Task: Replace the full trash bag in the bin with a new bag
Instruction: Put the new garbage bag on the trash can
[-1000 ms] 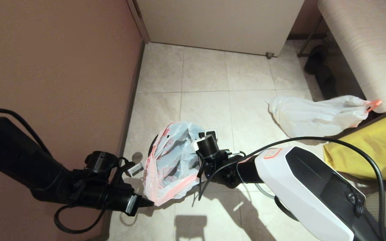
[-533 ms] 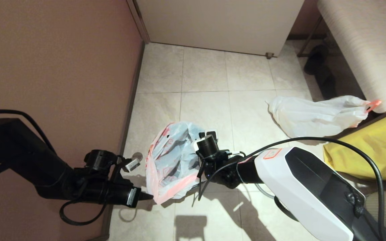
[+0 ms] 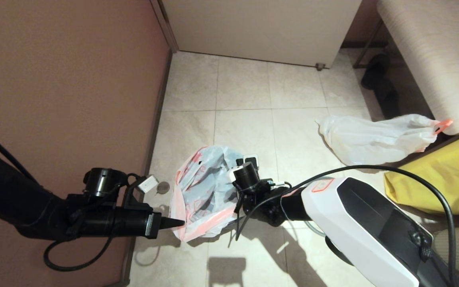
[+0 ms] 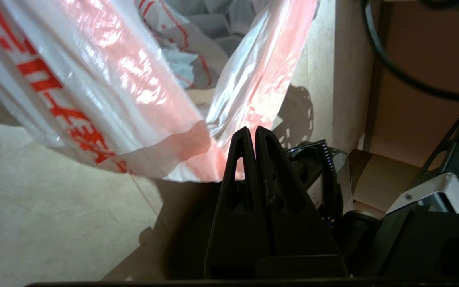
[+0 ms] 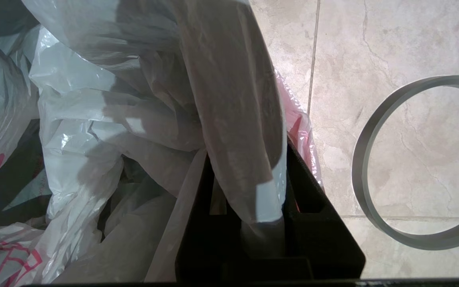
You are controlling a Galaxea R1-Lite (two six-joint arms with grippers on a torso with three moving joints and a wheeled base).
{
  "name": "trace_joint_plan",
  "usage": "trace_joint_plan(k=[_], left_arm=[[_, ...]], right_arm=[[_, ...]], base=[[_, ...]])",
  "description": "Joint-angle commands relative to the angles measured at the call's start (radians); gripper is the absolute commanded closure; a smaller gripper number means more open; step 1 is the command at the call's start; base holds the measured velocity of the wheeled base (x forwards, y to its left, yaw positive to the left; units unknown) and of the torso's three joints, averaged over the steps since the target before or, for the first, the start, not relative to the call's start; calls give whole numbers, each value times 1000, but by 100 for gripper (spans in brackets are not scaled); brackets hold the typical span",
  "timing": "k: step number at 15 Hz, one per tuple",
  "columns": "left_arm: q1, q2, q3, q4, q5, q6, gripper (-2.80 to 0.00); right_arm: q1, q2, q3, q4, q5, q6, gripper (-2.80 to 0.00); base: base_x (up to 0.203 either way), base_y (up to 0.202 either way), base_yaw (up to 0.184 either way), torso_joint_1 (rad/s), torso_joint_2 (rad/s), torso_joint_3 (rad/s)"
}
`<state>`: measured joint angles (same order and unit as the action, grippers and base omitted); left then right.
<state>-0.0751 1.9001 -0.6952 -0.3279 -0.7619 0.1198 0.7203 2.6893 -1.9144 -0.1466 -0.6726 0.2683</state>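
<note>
No legible text (red print unreadable)

bin (image 3: 181,172) mostly hidden under new bag (image 3: 205,191), grey hoop (image 5: 377,175) cut off

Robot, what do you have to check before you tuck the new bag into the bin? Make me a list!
1. Full trash bag is out, lying on the floor away from the bin: ok.
2. Left gripper is pinched on the new bag at its orange edge: not ok, it is shut on nothing.
3. Right gripper has bag film between its fingers: ok.
4. Bag mouth is spread wide: not ok, it sags crumpled.
5. Bag edge is folded over the bin's rim: cannot tell, the bin is almost hidden.
6. Grey hoop is off, lying on the floor tiles: ok.
</note>
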Motion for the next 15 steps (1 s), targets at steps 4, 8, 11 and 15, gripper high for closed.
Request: trace_joint_plan(k=[4,8,11,15], left_arm=[[-53,4,-49,-4,57,-111,0],[-77,47,-75,-6,129,-160,0],[-62,67,-79,31,237,-110,0],[-73,128,-114,149,328,2,0]], right_arm=[[59,36,0,5,-1,2,0],[58,51,0,4,-3,2,0],[29,73,-2,-36,-18,-16,0],[18,58,-2,-39,-18,-15,0]], base=[[0,0,0,0,0,0],[0,0,0,0,0,0],[0,0,0,0,0,0],[0,0,0,0,0,0]])
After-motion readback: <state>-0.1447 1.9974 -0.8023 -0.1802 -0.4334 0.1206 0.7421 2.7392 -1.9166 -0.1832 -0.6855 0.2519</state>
